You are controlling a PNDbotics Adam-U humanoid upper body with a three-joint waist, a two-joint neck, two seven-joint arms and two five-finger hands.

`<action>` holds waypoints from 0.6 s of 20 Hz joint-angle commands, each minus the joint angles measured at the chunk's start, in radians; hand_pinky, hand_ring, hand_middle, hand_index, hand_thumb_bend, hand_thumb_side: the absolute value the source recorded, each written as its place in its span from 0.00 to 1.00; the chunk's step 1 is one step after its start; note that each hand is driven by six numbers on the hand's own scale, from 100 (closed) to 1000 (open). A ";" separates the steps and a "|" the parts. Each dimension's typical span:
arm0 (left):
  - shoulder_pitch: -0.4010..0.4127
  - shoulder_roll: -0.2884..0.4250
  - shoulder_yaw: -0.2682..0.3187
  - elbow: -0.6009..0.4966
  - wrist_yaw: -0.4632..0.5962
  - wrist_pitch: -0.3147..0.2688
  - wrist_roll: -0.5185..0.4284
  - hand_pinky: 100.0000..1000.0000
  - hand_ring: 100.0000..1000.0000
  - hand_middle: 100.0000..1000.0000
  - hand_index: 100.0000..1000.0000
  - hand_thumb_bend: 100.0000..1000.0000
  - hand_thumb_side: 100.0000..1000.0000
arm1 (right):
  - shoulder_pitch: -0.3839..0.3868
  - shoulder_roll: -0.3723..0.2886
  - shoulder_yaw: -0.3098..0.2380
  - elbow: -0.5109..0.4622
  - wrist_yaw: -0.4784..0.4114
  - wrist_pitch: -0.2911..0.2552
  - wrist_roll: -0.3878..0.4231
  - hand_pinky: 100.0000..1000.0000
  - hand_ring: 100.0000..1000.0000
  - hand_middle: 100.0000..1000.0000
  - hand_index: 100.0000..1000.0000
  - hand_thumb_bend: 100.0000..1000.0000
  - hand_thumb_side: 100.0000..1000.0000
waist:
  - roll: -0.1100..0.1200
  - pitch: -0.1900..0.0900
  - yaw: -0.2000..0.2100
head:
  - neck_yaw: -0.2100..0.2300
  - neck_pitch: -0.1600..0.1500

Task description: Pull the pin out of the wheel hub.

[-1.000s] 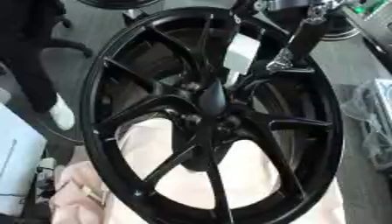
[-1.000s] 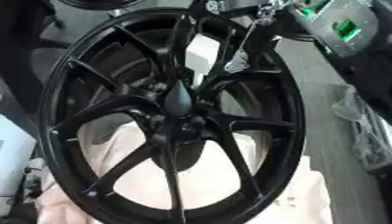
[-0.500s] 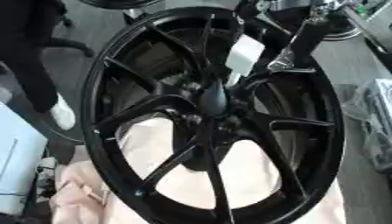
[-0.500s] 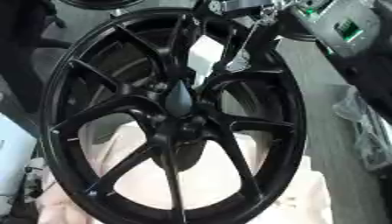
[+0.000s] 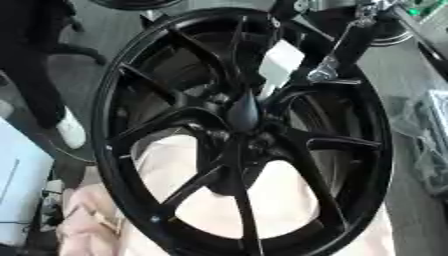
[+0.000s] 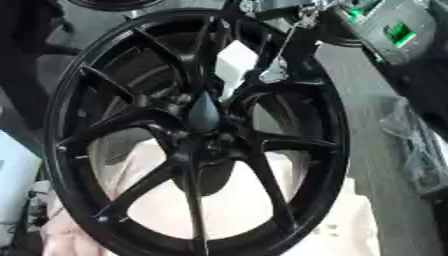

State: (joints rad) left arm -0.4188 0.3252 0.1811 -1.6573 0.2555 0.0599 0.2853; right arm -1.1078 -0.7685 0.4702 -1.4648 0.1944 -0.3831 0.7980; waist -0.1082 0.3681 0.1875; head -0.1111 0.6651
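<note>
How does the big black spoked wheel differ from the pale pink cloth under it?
The glossy black spoked wheel looks rigid, with thin spokes and open gaps; the pale pink cloth is soft and creased. The wheel fills most of the view, while the cloth shows only through the lower gaps and below the rim. The wheel is very dark, the cloth light. They share the lower part of the view.

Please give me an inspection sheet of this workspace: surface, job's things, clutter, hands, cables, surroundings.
Surface: pale cloth under the wheel.
Job's things: black wheel face-up, tilted; dark pointed pin at the hub.
Clutter: white block by the hub; clear plastic bag at right.
Hands: right arm enters from upper right, fingers not clear; left hand not seen.
Cables: nothing seen.
Surroundings: grey floor; green-lit device upper right.
</note>
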 commanded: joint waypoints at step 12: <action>-0.007 0.026 0.004 -0.017 -0.005 0.006 0.002 0.56 0.78 0.69 0.67 0.27 0.60 | -0.035 -0.029 -0.066 -0.019 -0.040 -0.068 0.092 0.77 0.58 0.41 0.47 0.09 0.00 | 0.008 -0.021 -0.007 | 0.007 -0.001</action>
State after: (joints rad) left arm -0.4186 0.3253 0.1812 -1.6573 0.2550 0.0642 0.2858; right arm -1.1192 -0.7693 0.4291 -1.4667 0.1674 -0.3724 0.8087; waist -0.1080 0.3681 0.1804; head -0.1066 0.6656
